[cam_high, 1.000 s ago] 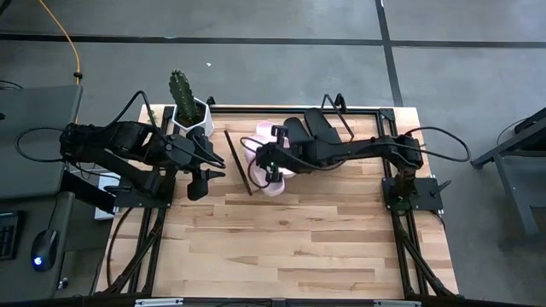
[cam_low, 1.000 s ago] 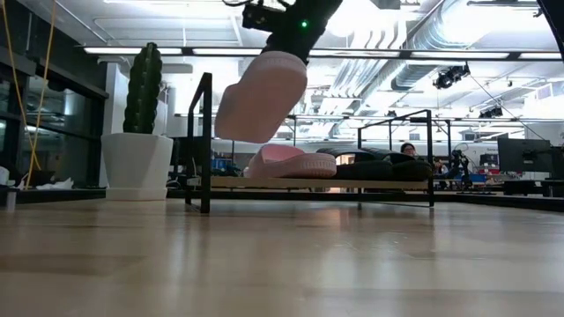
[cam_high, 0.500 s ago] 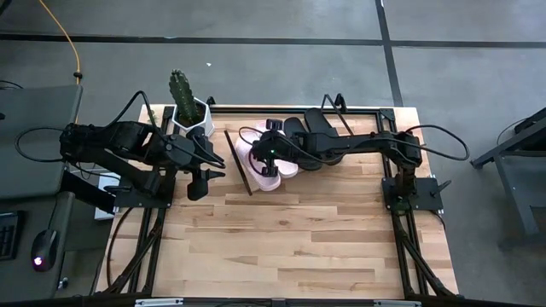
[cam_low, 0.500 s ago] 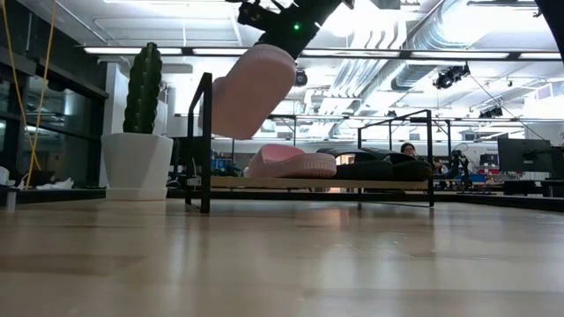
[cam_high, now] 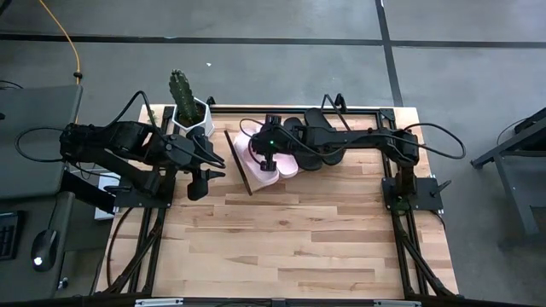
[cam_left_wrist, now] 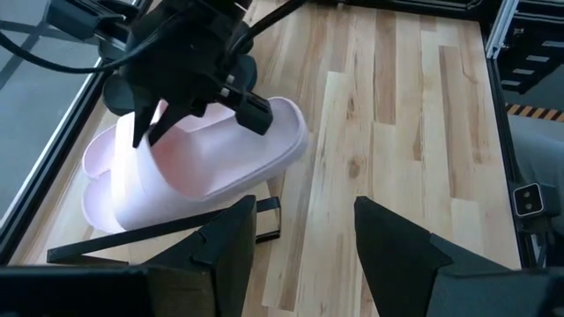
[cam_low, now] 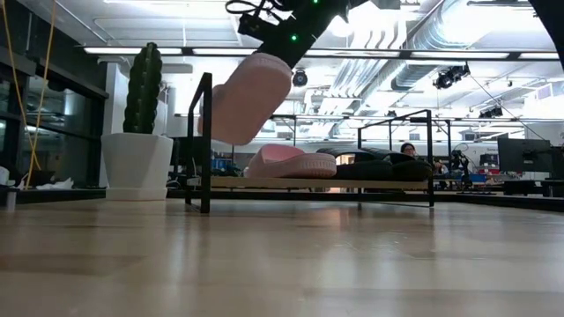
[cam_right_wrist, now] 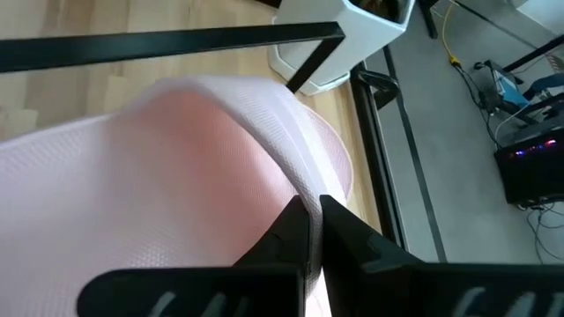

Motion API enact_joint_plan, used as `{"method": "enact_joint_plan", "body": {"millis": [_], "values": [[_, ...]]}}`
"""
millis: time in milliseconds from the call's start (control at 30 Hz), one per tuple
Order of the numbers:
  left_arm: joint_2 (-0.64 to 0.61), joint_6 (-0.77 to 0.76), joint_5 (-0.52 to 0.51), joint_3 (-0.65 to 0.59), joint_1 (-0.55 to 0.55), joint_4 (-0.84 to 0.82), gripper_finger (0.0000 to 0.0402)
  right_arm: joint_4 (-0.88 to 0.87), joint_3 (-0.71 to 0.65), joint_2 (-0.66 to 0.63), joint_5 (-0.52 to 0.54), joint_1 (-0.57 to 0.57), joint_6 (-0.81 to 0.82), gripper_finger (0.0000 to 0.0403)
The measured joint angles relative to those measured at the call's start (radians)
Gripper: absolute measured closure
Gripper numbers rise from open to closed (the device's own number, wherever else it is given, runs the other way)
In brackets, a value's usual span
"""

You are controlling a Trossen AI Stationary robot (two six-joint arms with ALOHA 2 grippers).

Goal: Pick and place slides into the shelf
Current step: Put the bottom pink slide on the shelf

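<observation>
Right gripper (cam_high: pixel 266 150), upper middle of the high view, has its fingers (cam_right_wrist: pixel 300 231) clamped shut on the strap of a pink slide (cam_low: pixel 245 95), holding it tilted in the air above the left end of the shelf (cam_low: pixel 308 183); in the low view it hangs at upper centre, clear of the board, overlapping the black end post (cam_low: pixel 205 141) of the frame. Second pink slide (cam_low: pixel 291 162) already lies on the shelf board, just right of the carried one. A black slide (cam_low: pixel 379 169) lies on the board further right; in the high view a dark shape (cam_high: pixel 317 128) under the right arm looks like the black pair, but the arm covers most of it, so can't confirm the count. Left gripper (cam_high: pixel 200 180) is parked at the left of the worktop (cam_high: pixel 290 239), fingers (cam_left_wrist: pixel 401 242) spread open, holding nothing, well apart from the shelf. Obstructions near the drop spot: the shelf's end rail (cam_high: pixel 238 162) sits directly beside the carried slide, and the potted cactus (cam_high: pixel 180 89) in its white pot (cam_low: pixel 137 164) stands just off the shelf's left end, upper left of the high view. In the left wrist view the carried slide (cam_left_wrist: pixel 211 158) sits above the thin black frame bar (cam_left_wrist: pixel 159 231). A person (cam_low: pixel 407 151) is visible far back in the room behind the shelf.
</observation>
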Motion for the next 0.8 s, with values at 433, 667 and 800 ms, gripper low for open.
{"method": "enact_joint_plan", "body": {"millis": [433,667,800], "values": [[0.000,0.000,0.000,0.000,0.000,0.000,0.0224,0.054,0.000,0.079,-0.047,-0.030,-0.027,0.0402],[0.000,0.000,0.000,0.000,0.000,-0.001,0.0224,0.093,0.000,0.108,-0.043,-0.059,-0.048,0.0402],[0.000,0.000,0.000,0.000,0.000,-0.002,0.0224,0.091,0.000,0.116,-0.041,-0.072,-0.066,0.0402]]}}
